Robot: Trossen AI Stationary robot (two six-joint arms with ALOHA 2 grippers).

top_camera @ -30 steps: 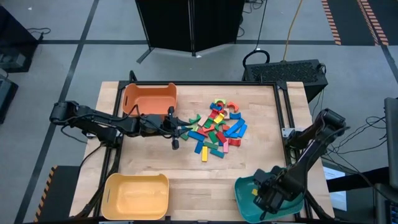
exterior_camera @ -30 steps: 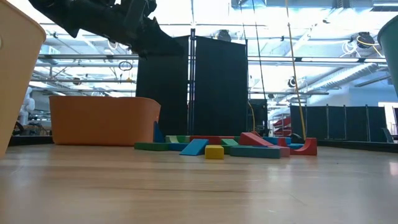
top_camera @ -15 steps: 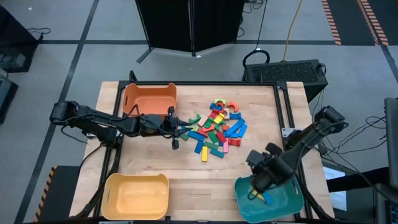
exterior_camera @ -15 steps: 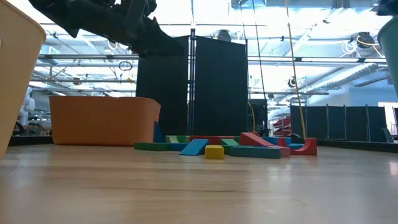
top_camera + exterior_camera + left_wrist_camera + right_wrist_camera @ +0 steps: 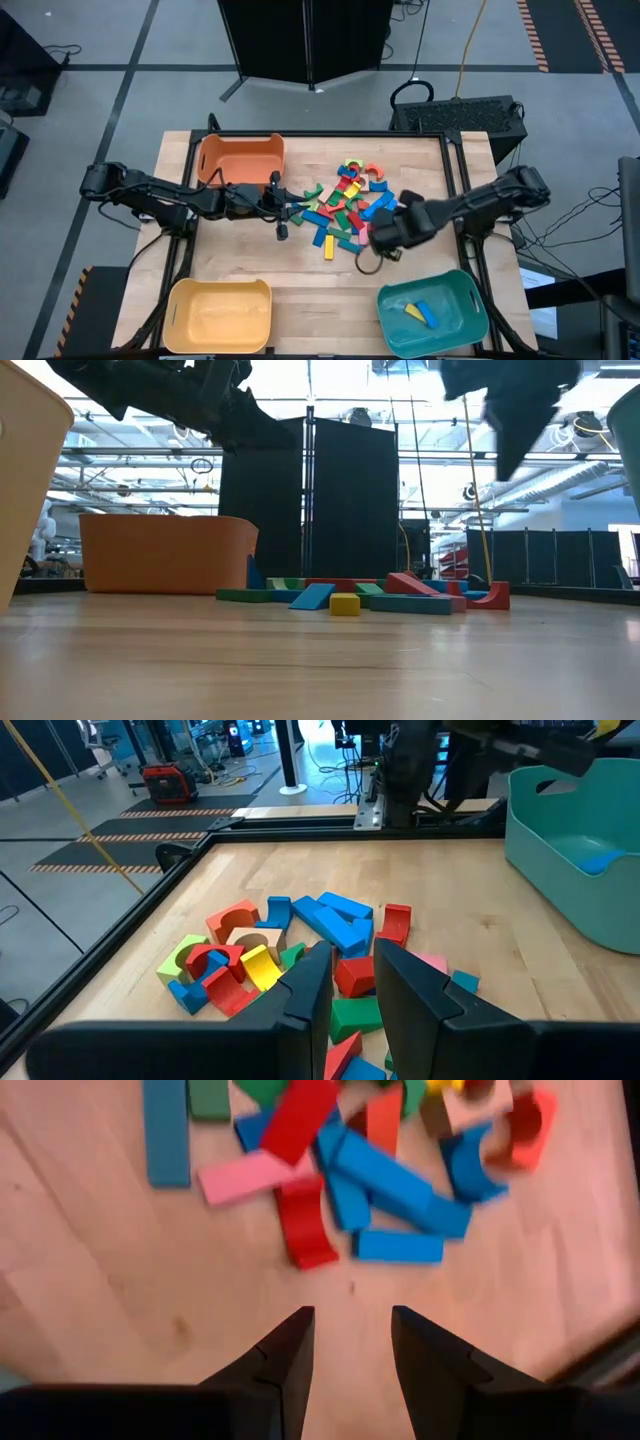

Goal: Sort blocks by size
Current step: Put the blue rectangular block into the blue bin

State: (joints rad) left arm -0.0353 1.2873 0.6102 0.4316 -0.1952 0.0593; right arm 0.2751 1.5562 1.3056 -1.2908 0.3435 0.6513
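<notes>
The blocks (image 5: 348,208) lie in a loose heap on the wooden table, right of its middle: bars, arches and cubes in red, blue, green, yellow, orange and pink (image 5: 290,950) (image 5: 340,1170) (image 5: 370,595). My left gripper (image 5: 352,960) hovers level at the heap's left edge (image 5: 296,208), open, with nothing between its fingers. My right gripper (image 5: 350,1318) points down over bare table at the heap's near right edge (image 5: 378,240), open and holding nothing. Inside the teal bin (image 5: 385,300) lie a yellow block (image 5: 413,312) and a blue block (image 5: 428,315).
An orange bin (image 5: 240,158) stands at the far left, a yellow bin (image 5: 218,315) at the near left corner, the teal bin at the near right corner. A black frame (image 5: 455,180) runs along the table's edges. Bare wood lies between the heap and the near bins.
My right gripper has swung from above the teal bin toward the far edge and the left, over to the heap's near right side, rolling and tipping more steeply downward as it went. A yellow and a blue block now show in the uncovered teal bin.
</notes>
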